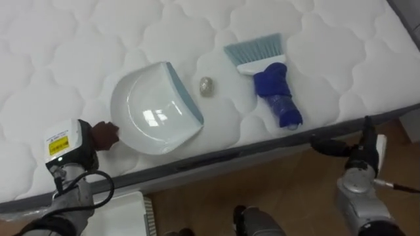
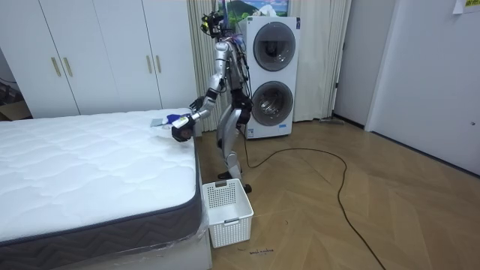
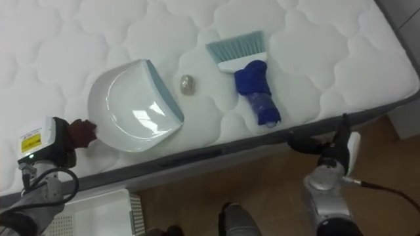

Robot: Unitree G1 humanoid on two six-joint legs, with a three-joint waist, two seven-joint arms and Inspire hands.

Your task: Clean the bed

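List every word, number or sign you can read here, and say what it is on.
Nothing here can be read.
Yellow label at the wrist of the left hand: print too blurred.
Yellow note at the room view's top right: too small.

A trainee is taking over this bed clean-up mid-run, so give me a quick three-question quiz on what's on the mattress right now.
1. True or false: the brush lies inside the dustpan.
2. What lies on the mattress between dustpan and brush? A) a small greyish lump B) a sock C) a cup
3. Fill in: the hand right beside the dustpan is the robot's ____ hand.

Key:
1. False; the brush lies apart from the dustpan.
2. A.
3. Left; the left hand is at the dustpan's near side, and the right hand is off the mattress edge.
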